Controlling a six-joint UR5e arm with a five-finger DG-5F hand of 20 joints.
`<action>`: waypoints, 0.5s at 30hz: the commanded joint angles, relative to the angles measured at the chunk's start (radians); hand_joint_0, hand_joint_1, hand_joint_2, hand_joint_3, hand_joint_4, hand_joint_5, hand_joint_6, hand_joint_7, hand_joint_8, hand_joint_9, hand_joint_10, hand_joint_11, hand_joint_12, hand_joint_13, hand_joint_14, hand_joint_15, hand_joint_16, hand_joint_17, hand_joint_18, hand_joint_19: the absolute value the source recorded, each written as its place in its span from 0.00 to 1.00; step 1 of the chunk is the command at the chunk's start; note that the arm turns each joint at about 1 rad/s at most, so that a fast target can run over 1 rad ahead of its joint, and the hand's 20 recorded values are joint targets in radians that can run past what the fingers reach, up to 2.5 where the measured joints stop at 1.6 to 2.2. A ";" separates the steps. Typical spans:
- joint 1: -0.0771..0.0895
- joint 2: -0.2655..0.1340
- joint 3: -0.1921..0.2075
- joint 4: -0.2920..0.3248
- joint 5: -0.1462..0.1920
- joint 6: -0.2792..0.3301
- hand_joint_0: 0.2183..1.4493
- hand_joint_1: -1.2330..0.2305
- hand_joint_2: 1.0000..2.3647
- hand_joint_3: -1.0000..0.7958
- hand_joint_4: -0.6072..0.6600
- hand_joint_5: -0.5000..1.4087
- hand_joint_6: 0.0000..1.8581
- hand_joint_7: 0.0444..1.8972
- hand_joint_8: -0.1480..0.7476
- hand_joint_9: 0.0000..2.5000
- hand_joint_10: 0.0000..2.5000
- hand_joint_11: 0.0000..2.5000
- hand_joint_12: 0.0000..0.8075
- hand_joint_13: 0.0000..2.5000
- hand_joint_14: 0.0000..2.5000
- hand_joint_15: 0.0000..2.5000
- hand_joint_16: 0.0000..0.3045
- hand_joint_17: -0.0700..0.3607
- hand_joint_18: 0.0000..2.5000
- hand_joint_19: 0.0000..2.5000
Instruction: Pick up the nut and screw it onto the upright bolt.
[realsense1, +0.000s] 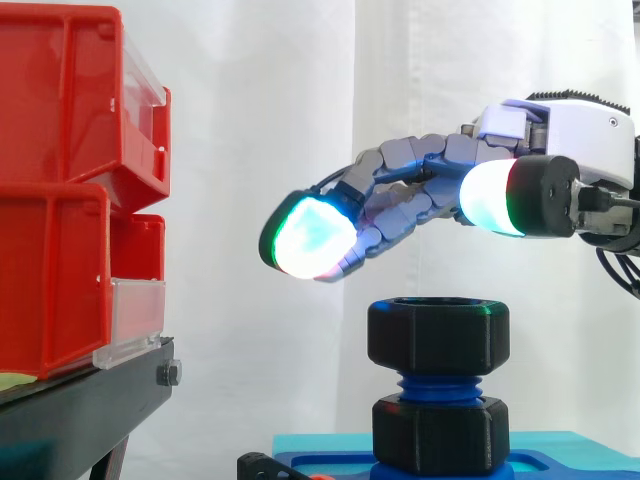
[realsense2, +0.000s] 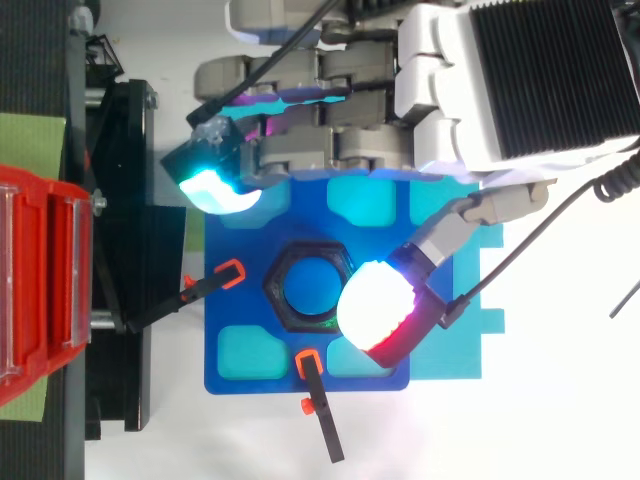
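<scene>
Plainly, the hand hovers empty, fingers spread, above the black nut atop the blue bolt; it should grip opposite flats squarely.

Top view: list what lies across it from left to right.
From the left: red bin → black stand → nut. The hand overlaps the nut, so it is left out.

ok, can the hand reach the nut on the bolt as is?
Probably yes: the hand hovers open just above the nut, which sits atop the blue bolt, with nothing between them.
</scene>
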 joint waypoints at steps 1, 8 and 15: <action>0.006 -0.001 0.000 0.000 0.000 0.000 0.19 0.75 0.00 0.28 0.57 0.16 0.27 0.30 0.36 0.11 0.00 0.00 0.40 0.01 0.00 0.00 0.14 0.39 0.00 0.00; 0.031 -0.001 0.000 -0.009 0.011 0.002 0.18 0.83 0.00 0.28 0.60 0.17 0.27 0.31 0.35 0.05 0.00 0.00 0.41 0.00 0.00 0.00 0.15 0.41 0.00 0.00; 0.057 0.000 0.000 -0.079 0.019 0.008 0.19 0.84 0.00 0.28 0.66 0.20 0.27 0.37 0.37 0.09 0.00 0.00 0.40 0.00 0.00 0.00 0.15 0.40 0.00 0.00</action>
